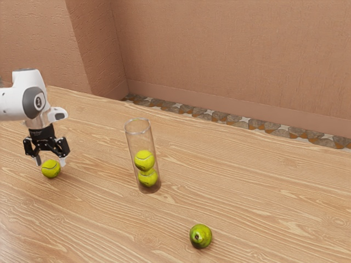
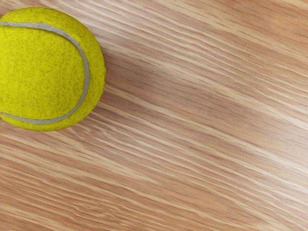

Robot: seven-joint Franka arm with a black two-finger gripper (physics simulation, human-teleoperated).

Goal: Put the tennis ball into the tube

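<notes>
While the gripper [image 1: 50, 161] hangs with fingers spread, one tennis ball [image 1: 51, 169] rests near its tips, the tube [image 1: 141, 140] well away.

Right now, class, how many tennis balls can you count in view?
3: one ball on the table, at my open hand; two inside the clear tube, an upper ball above a lower ball.

Light: bright, diffuse | shadows: soft | tabletop [image 2: 284, 139]: pale sheen
</notes>
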